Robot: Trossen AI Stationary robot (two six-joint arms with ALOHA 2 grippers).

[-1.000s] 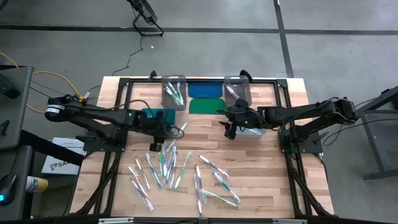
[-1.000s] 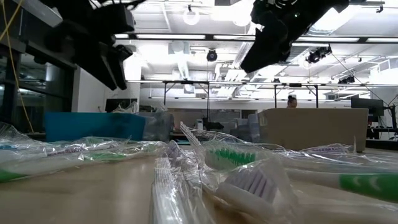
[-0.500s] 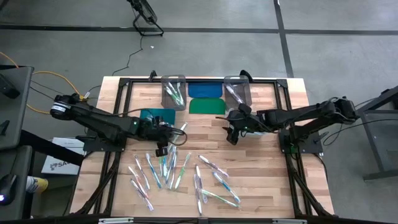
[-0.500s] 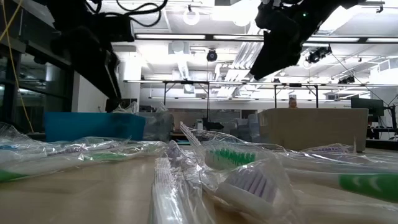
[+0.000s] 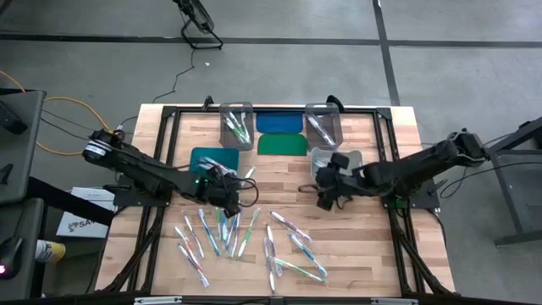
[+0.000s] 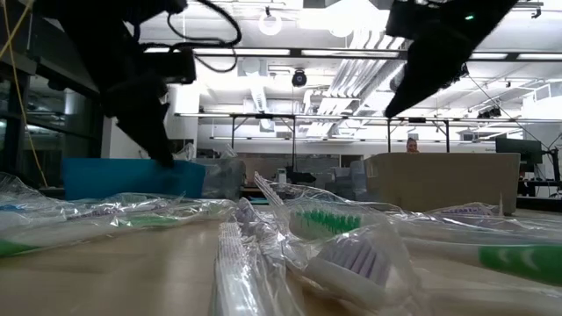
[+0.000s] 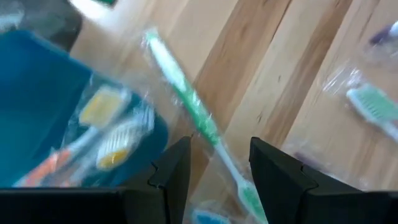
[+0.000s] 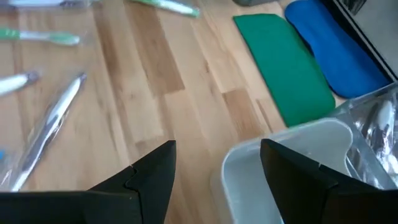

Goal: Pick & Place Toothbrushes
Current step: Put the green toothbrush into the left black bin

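Observation:
Several wrapped toothbrushes (image 5: 241, 233) lie scattered on the near half of the table and fill the low view's foreground (image 6: 351, 254). My left gripper (image 5: 230, 202) is open at the pile's far edge, low over the wood next to the teal bin (image 5: 213, 159). In the left wrist view its fingers (image 7: 217, 180) stand on either side of a green-handled toothbrush (image 7: 196, 118) in clear wrap, which lies flat with one end at the bin (image 7: 43, 106). My right gripper (image 5: 326, 196) is open and holds nothing, just near of the pale bin (image 8: 280, 165).
Two clear bins (image 5: 236, 125) (image 5: 323, 124) holding some brushes stand at the far edge, with a blue lid (image 5: 279, 122) and a green lid (image 5: 282, 144) between them. The teal bin holds orange and yellow brushes (image 7: 109, 134). Bare wood (image 8: 155, 93) lies between the grippers.
My left gripper has moved toward the near edge and a little right, coming down to the far edge of the toothbrush pile. My right gripper has drawn back from the pale bin toward the near edge. Both stayed open; no toothbrush has visibly moved.

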